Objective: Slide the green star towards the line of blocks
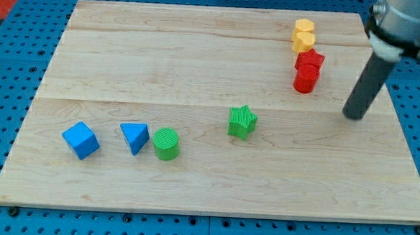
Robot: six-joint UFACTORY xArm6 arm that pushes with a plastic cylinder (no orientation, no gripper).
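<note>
Green star point(242, 122) sits mid-board, with the line of blue cube point(80, 140), blue triangle point(135, 137) and green cylinder point(167, 144) at its 8 o'clock. My tip point(353, 116), bare rod with nothing to open or close, is off at its 3 o'clock. The star looks light, stiff and slidey, so I'd push its right face.

I can read no writing, numbers, labels or brand marks anywhere in my view. The wooden bench point(199, 45) shows only bare grain, the blue pegboard point(28, 7) around the bench carries only rows of holes, and the blocks on the bench have plain smooth faces with nothing printed on them. The dark rod above the bench is unmarked too.
</note>
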